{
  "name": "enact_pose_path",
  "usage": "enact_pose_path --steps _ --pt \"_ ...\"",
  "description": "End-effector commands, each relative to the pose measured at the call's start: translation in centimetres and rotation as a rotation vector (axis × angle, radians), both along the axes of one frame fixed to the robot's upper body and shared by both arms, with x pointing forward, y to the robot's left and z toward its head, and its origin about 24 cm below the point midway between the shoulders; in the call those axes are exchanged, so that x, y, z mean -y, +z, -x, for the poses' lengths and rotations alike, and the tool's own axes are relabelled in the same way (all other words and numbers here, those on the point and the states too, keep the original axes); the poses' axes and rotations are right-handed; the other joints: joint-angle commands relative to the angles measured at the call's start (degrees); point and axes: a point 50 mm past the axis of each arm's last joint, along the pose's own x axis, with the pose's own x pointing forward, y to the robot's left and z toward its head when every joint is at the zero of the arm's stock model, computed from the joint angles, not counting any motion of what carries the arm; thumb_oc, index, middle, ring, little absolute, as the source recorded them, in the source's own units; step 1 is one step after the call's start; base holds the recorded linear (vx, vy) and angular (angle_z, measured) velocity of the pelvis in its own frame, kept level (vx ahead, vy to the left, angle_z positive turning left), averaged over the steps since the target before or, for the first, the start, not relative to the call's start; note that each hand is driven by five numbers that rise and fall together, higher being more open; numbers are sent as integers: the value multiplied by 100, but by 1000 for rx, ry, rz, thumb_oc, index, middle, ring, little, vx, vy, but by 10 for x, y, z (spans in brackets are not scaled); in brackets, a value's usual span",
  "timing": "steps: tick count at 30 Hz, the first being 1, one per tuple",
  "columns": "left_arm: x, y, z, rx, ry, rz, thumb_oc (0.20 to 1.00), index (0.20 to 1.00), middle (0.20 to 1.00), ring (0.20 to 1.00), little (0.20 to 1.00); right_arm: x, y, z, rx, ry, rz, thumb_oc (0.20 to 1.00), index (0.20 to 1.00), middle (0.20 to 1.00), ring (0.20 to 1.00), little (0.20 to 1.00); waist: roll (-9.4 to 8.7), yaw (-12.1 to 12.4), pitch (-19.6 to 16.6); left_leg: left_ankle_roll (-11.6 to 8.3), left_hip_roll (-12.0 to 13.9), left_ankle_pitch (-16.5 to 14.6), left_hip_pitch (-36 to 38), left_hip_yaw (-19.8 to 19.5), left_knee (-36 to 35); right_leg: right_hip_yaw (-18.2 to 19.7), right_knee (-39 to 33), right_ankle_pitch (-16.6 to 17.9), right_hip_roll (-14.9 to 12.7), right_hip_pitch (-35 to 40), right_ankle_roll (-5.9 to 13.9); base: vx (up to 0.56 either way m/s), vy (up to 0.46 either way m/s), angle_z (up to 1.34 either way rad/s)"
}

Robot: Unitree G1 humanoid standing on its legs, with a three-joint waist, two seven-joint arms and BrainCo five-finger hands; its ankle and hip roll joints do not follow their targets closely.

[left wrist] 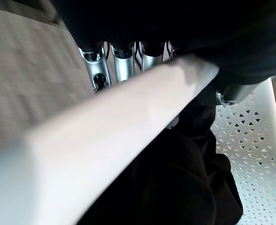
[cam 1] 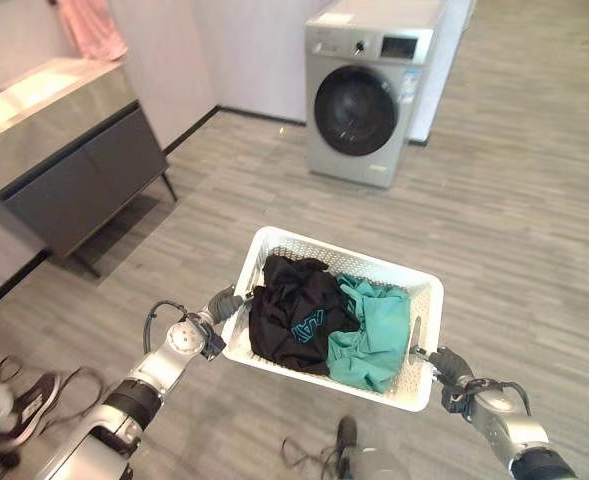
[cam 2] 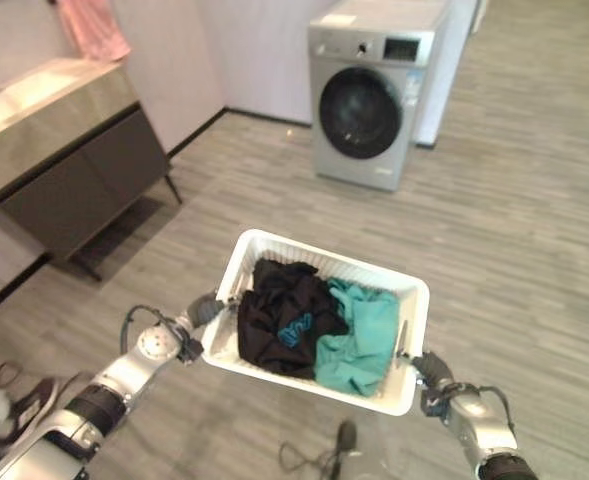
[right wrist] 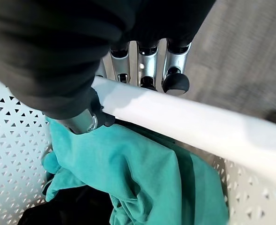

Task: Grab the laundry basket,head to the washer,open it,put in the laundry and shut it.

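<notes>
While carried clear of the floor, the laundry basket point(cam 1: 274, 243) holds a black garment point(cam 1: 292, 310) and a teal garment point(cam 1: 372, 335). Left hand point(cam 1: 223, 303) and right hand point(cam 1: 448, 364) curl fingers round its opposite rims. Washer point(cam 1: 366, 95) stands well apart, door closed.

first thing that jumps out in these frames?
The white laundry basket, carried low in the middle between the left hand and right hand, each curled round a rim. Inside lie a black garment on the robot's left and a teal garment on its right. Ahead stands the silver washer, door shut.
</notes>
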Motion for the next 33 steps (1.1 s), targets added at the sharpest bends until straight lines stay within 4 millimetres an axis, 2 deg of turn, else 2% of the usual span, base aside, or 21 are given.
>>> enact_pose_path --steps 1,4,6,7,8,9,13,18,19,21,22,23,25,26,27,28,29,30,31,32,33 --pt "-49 40 -12 155 171 32 200 200 200 200 200 36 37 -14 170 -92 17 200 200 200 200 200 -371 389 -79 336 468 1071 -925 170 222 260 -241 -596 -267 421 693 127 -159 -41" --pt "-48 42 -12 155 171 48 200 200 200 200 200 36 39 -15 168 -87 21 200 200 200 200 200 -404 524 16 364 560 917 -1301 308 -146 280 -269 -710 -273 616 710 165 -73 -35" --pt "-50 42 -11 160 181 54 200 200 200 200 200 34 42 -15 178 -62 31 200 200 200 200 200 -353 665 76 352 365 842 -1541 277 -1273 374 -234 -854 -223 776 772 290 58 -11" --pt "-50 42 -11 165 183 52 200 200 200 200 200 34 44 -14 186 -49 43 200 200 200 200 200 -303 751 78 268 244 1008 -1497 114 -2858 393 -210 -1054 -206 940 823 408 116 -29" --pt "-49 44 -13 168 180 51 200 200 200 200 200 33 45 -15 195 -48 43 200 200 200 200 200 -274 788 82 260 180 1067 -1397 -32 -3564 400 -155 -1134 -200 999 826 403 112 -23" --pt "-49 44 -14 168 180 46 200 200 200 200 200 33 45 -14 197 -47 46 200 200 200 200 200 -227 812 59 249 121 1160 -1360 -235 -4090 404 -119 -1188 -148 997 821 185 44 -4" --pt "-46 40 -15 156 173 35 200 200 200 200 200 32 46 -17 215 -54 46 200 200 200 200 200 -206 845 90 189 -131 1266 -1530 -588 -5029 409 -8 -1492 -99 1236 809 251 29 -4" --pt "-46 40 -15 156 173 35 200 200 200 200 200 32 46 -17 215 -54 46 200 200 200 200 200 -207 846 91 189 -132 1267 -1527 -587 -5031 410 -7 -1493 -100 1238 809 73 18 -5" --pt "-46 40 -16 154 174 33 200 200 200 200 200 28 45 -20 225 -56 36 200 200 200 200 200 -200 873 104 179 -209 1251 -1686 -445 -4899 475 79 -1624 -95 1395 816 579 186 -24" --pt "-50 39 -14 149 178 29 200 200 200 200 200 20 40 -24 215 -46 20 200 200 200 200 200 -157 980 -107 273 -297 1277 -1550 -640 -4508 653 230 -1777 -200 1607 929 928 421 7" --pt "-58 41 -13 149 188 -4 200 200 200 200 200 10 30 -25 190 -57 -34 200 200 200 200 200 -312 1066 -356 727 -682 592 -1192 -418 -3861 979 2005 -1193 -749 1201 1309 830 485 -31" --pt "-58 41 -13 149 188 -4 200 200 200 200 200 10 30 -25 190 -57 -34 200 200 200 200 200 -304 1071 -370 725 -671 603 -1206 -417 -3870 984 2004 -1182 -739 1180 1307 802 510 -100" --pt "-61 44 -12 161 189 -17 200 200 200 200 200 4 29 -29 190 -46 -50 200 200 200 200 200 -179 936 -267 1032 -761 310 -775 -282 -3889 1051 3512 -311 -952 423 1472 261 226 -94" --pt "-61 44 -12 161 189 -17 200 200 200 200 200 4 29 -29 190 -46 -50 200 200 200 200 200 -188 941 -261 1034 -769 307 -772 -272 -3887 1063 3537 -324 -962 413 1474 329 259 -29" --pt "-62 47 -12 167 189 -16 200 200 200 200 200 0 28 -30 191 -41 -66 200 200 200 200 200 -54 882 -199 1108 -685 170 -415 -179 -4006 741 3849 -388 -1198 -101 1427 173 113 -22" --pt "-62 47 -12 167 189 -16 200 200 200 200 200 0 28 -30 190 -40 -66 200 200 200 200 200 -67 871 -187 1107 -701 166 -403 -185 -4005 735 3872 -411 -1215 -94 1426 386 144 -42" --pt "-62 47 -12 168 192 -8 200 200 200 200 200 1 27 -29 184 -42 -75 200 200 200 200 200 -34 741 -142 1109 -746 86 -176 -251 -4101 602 3280 -668 -1082 -425 1325 217 23 -28" --pt "-63 47 -11 167 193 -8 200 200 200 200 200 1 26 -29 184 -41 -74 200 200 200 200 200 -28 730 -136 1106 -740 77 -162 -263 -4102 587 3267 -672 -1077 -400 1322 403 -23 -2" --pt "-64 48 -11 172 194 -9 200 200 200 200 200 1 27 -29 183 -39 -77 200 200 200 200 200 -52 649 -87 1051 -801 -23 -7 -327 -4145 584 2366 -892 -894 -558 1305 192 -55 13" --pt "-64 48 -11 172 194 -9 200 200 200 200 200 1 27 -29 183 -39 -77 200 200 200 200 200 -36 636 -85 1045 -783 -17 -2 -341 -4152 562 2315 -865 -875 -528 1299 291 -106 6" --pt "-64 49 -12 183 198 -6 200 200 200 200 200 2 27 -30 187 -43 -73 200 200 200 200 200 -67 614 -46 985 -812 -119 88 -376 -4155 597 1501 -801 -823 -654 1344 302 -139 24"
